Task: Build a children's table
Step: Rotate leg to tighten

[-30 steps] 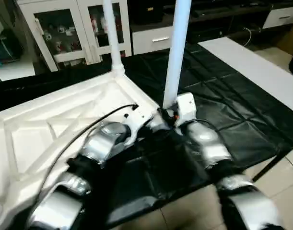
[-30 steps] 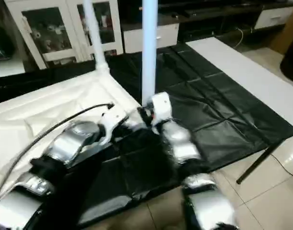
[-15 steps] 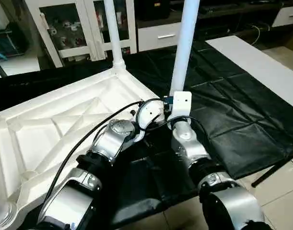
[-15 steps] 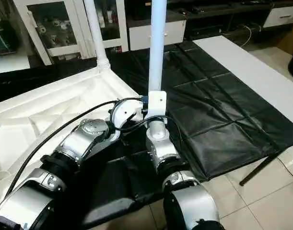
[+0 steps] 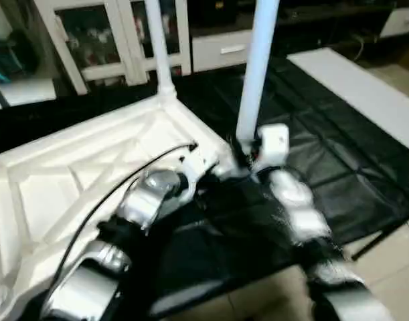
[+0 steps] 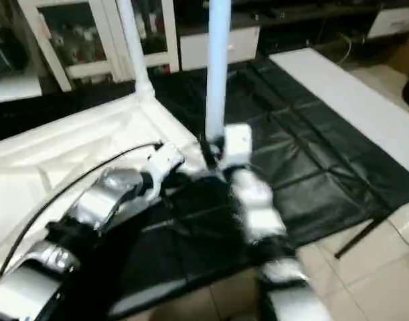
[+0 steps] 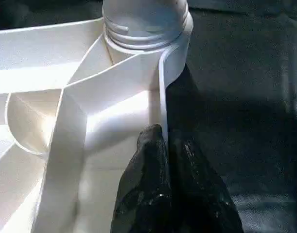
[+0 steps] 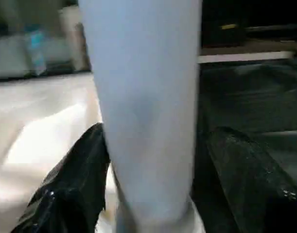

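One white tabletop [image 5: 77,174] lies underside up on one black-draped desk [image 5: 338,167]. Two white legs stand upright from it: the far leg [image 5: 158,47] and the near leg [image 5: 256,73]. Two silver arms reach in.

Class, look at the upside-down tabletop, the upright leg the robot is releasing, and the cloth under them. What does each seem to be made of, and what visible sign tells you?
Tabletop: probably moulded white plastic, smooth; thin ribs and a rounded socket.
Leg: seemingly a plastic tube, pale, plain; the right end effector is releasing it.
Cloth: thin black sheeting, slightly glossy; creases catch light.
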You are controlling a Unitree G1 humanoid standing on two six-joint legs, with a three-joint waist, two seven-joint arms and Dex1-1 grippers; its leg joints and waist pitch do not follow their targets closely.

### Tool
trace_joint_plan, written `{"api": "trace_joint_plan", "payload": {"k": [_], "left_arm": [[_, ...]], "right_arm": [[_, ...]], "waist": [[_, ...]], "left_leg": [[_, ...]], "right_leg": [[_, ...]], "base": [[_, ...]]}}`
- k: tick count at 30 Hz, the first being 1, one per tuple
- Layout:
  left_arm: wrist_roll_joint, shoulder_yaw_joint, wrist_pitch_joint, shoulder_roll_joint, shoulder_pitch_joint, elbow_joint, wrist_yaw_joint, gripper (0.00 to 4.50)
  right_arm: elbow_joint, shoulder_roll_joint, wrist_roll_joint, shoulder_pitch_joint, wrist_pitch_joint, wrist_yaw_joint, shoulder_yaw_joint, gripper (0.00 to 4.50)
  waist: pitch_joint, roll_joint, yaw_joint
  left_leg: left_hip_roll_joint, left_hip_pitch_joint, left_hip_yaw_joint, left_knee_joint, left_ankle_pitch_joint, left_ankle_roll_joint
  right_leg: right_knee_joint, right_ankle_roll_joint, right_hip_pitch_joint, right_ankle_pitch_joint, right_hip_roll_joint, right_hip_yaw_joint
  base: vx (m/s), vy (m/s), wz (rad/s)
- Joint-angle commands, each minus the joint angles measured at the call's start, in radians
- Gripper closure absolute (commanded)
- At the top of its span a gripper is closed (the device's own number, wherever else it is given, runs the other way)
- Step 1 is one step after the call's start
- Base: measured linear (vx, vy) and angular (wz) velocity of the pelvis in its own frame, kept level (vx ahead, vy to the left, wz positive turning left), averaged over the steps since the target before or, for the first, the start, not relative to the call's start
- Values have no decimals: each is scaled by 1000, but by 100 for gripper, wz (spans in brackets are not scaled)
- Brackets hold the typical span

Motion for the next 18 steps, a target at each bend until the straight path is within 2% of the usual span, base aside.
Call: {"api": "trace_joint_plan", "payload": {"k": [1, 2, 3, 4, 7, 9, 10, 11, 14, 15, 16, 17, 18], "left_arm": [[18, -37, 23, 27, 31, 9, -41, 450], [18, -41, 27, 33, 35, 1, -54, 450], [15, -56, 41, 47, 47, -21, -96, 450], [15, -56, 41, 47, 47, -21, -96, 450], [5, -92, 67, 80, 75, -88, -188, 450], [-1, -104, 73, 91, 84, -110, -218, 450], [-12, -128, 83, 115, 98, -150, -279, 450], [-22, -148, 96, 136, 111, -185, -328, 450], [-33, -171, 111, 160, 127, -227, -382, 450], [-34, -173, 118, 164, 130, -237, -389, 450], [-36, -180, 125, 173, 135, -254, -404, 450], [-36, -180, 125, 173, 135, -254, -404, 450], [-39, -188, 138, 188, 145, -283, -427, 450]], "right_arm": [[-66, -25, 22, 15, 42, 81, 17, 83], [-99, -46, 36, 30, 72, 128, 24, 64], [-151, -104, 56, 58, 113, 246, 52, 50], [-151, -104, 56, 58, 113, 246, 52, 50], [-227, -197, 112, 103, 189, 454, 87, 50], [-244, -223, 127, 112, 207, 503, 91, 50], [-247, -254, 144, 115, 222, 568, 88, 50], [-238, -279, 152, 113, 224, 619, 85, 50], [-204, -309, 144, 101, 223, 667, 85, 50], [-198, -317, 141, 98, 226, 677, 86, 50], [-187, -325, 136, 92, 224, 695, 90, 50], [-187, -325, 136, 92, 224, 695, 90, 50], [-166, -341, 122, 77, 217, 732, 104, 50]], "waist": [[-69, -4, 3], [-66, 6, 5], [-65, -1, 5], [-66, -2, 5], [-65, 1, 5], [-64, -1, 5], [-63, -6, 6], [-64, -4, 7], [-62, -1, 11], [-61, -9, 13], [-62, -5, 20], [-62, -5, 21], [-62, -14, 29]], "left_leg": [[28, 4, -3, -63, -69, 153], [28, 6, -5, -65, -101, 139], [33, 6, -6, -68, -125, 130], [32, 5, -7, -69, -129, 127], [33, 4, -8, -71, -153, 114], [33, 5, -7, -72, -168, 103], [34, 3, -7, -72, -170, 101], [35, 3, -9, -73, -171, 99], [37, 11, -5, -73, -173, 91], [37, 11, -4, -73, -171, 91], [35, 15, -3, -72, -170, 87], [36, 14, -3, -73, -168, 86], [37, 15, -3, -74, -166, 83]], "right_leg": [[-43, -270, 66, -88, -36, 38], [-46, -263, 68, -119, -36, 37], [-49, -257, 69, -135, -37, 38], [-49, -255, 70, -138, -35, 37], [-51, -255, 71, -156, -36, 38], [-56, -251, 68, -181, -37, 39], [-57, -250, 68, -188, -39, 40], [-54, -249, 70, -193, -40, 39], [-58, -250, 60, -211, -38, 41], [-59, -249, 59, -212, -38, 42], [-58, -250, 57, -217, -39, 43], [-56, -250, 58, -215, -38, 43], [-56, -243, 59, -233, -40, 43]], "base": [[0, 0, 0], [0, 0, 0], [0, 0, 0], [0, 0, 0], [0, 0, 0], [0, 0, 0], [0, 0, 0], [0, 0, 0], [0, 0, 0], [0, 0, 0], [0, 0, 0], [0, 0, 0], [0, 0, 0]]}}
